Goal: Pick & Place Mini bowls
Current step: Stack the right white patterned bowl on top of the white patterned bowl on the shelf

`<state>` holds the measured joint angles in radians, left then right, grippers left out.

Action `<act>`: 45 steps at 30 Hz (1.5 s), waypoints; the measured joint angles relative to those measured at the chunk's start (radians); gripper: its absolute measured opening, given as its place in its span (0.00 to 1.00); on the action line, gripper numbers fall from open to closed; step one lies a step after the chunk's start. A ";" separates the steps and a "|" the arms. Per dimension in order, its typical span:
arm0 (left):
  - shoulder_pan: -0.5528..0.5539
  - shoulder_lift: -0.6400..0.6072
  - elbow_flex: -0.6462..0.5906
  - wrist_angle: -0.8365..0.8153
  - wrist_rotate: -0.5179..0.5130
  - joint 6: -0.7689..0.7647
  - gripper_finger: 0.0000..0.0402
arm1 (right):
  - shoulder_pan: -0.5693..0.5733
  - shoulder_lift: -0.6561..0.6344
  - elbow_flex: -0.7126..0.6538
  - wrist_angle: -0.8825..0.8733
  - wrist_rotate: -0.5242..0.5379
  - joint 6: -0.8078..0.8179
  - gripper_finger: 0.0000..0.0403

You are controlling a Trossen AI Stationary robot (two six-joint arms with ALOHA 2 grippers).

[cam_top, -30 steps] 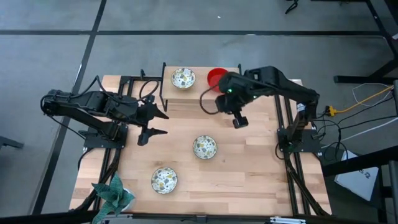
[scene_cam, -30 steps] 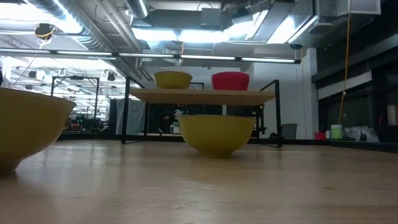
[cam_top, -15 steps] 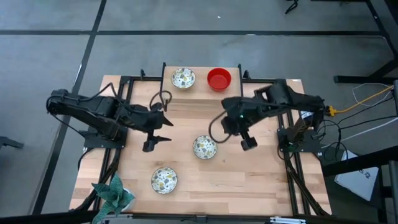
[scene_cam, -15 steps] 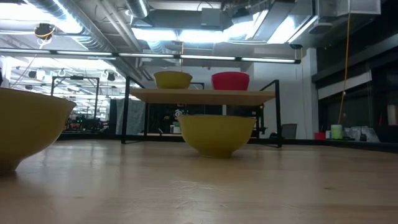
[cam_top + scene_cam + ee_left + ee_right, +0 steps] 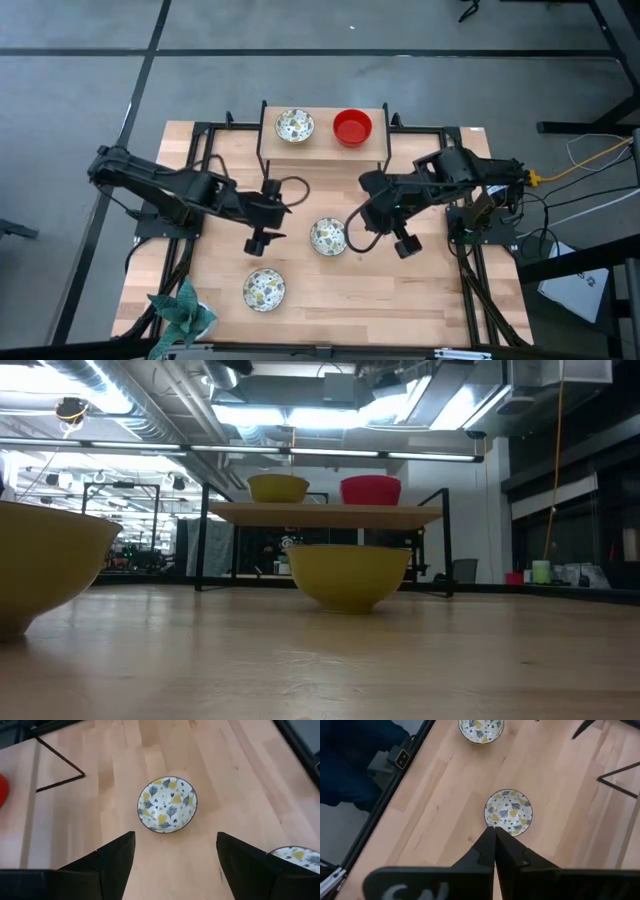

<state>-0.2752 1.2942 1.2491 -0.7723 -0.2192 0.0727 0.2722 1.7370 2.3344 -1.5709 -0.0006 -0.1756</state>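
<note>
Both arms have swung in toward the middle of the surface since a second ago, when the right claw hung up by the red bowl on the shelf and the left claw sat over at centre-left; the middle patterned bowl [image 5: 328, 236] now lies between them, just below the centre of the high view, resting upright on the bare wood; the left claw [image 5: 262, 243] is just to its left with its fingers [image 5: 116, 857] spread wide, the bowl [image 5: 167, 804] showing apart from them and ahead of the gap in the left wrist view; the right claw [image 5: 404, 245] is near the bowl's right side, its fingers [image 5: 492, 847] pressed together into a narrow point holding nothing, the tip seen just at the bowl's rim [image 5: 508, 812] in the right wrist view, though whether it touches cannot be told; a second patterned bowl [image 5: 264, 289] sits lower left of the first, well apart from it; a third patterned bowl [image 5: 294, 125] and a red bowl [image 5: 352, 127] stand side by side on the raised shelf [image 5: 322, 147] at the top centre of the high view; from table height the two shelf bowls show above the middle bowl [image 5: 348, 576]; a teal leafy object [image 5: 182, 310] lies at the lower-left corner of the surface [image 5: 420, 300].
</note>
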 joint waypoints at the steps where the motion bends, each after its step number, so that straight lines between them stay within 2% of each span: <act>1: 0.000 0.013 0.000 0.002 0.000 0.004 0.68 | 0.000 0.000 0.000 0.000 0.000 0.007 0.02; 21: -0.013 0.129 0.000 0.034 0.020 0.107 0.68 | 0.003 0.000 0.000 0.000 0.001 0.021 0.02; 26: -0.006 0.130 0.000 0.097 0.012 0.125 0.68 | 0.002 -0.021 -0.002 0.000 0.031 -0.038 0.02; 33: -0.004 0.129 0.000 0.104 0.005 0.125 0.68 | 0.002 -0.099 -0.018 0.000 0.157 -0.035 0.01; 38: -0.003 0.129 0.000 0.120 0.001 0.125 0.68 | 0.002 -0.183 -0.134 0.002 0.168 0.001 0.01; 45: -0.003 0.129 0.000 0.126 0.001 0.123 0.68 | 0.002 -0.375 -0.437 0.138 0.248 0.043 0.01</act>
<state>-0.2787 1.4231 1.2495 -0.6463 -0.2180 0.1958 0.2741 1.3616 1.8971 -1.4331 0.2479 -0.1330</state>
